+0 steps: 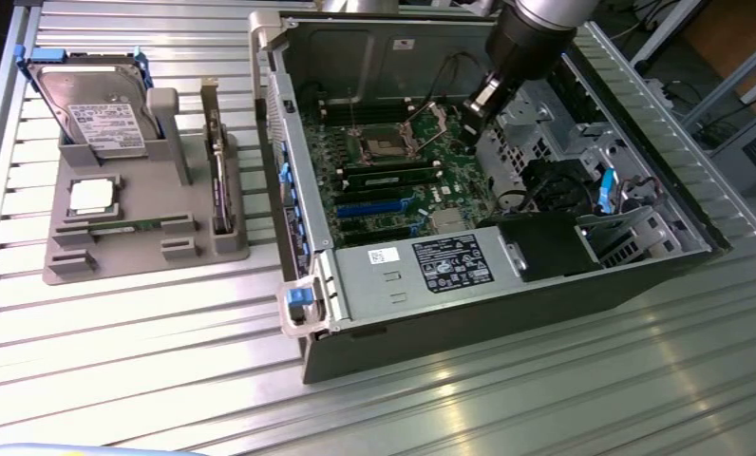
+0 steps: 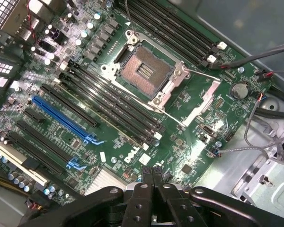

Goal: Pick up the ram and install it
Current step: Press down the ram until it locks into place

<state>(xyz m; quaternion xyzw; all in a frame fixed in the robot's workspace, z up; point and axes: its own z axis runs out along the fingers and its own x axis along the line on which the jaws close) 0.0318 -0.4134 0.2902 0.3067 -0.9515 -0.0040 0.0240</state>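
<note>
A robot arm hangs over the open computer case (image 1: 480, 190) on the slatted bench (image 1: 162, 361), its gripper (image 2: 154, 182) low above the green motherboard (image 2: 189, 94). In the wrist view the jaws are pressed together with nothing between them.

The ram (image 1: 131, 226) appears to stand on its edge in the grey parts holder (image 1: 138, 237) at about nine o'clock from the case in the exterior view, well apart from the gripper, though it reads as little more than a thin green strip there. It looks not yet picked up.

The risks, as judged from here: the closed jaws sit just above small board components and a silver heatsink (image 2: 109, 177), so a low sweep could knock them. Loose cables (image 2: 255, 56) run along the board's edge near the coin battery (image 2: 238, 90) and could snag. The case wall (image 1: 290, 161) stands between the gripper and the holder and would have to be cleared.

Around the ram sit a hard drive (image 1: 100, 109), a square processor chip (image 1: 93, 195) and an upright dark card (image 1: 216, 161), any of which could be caught by mistake. The long black memory slots (image 2: 113, 106) flank the empty processor socket (image 2: 146, 68).
</note>
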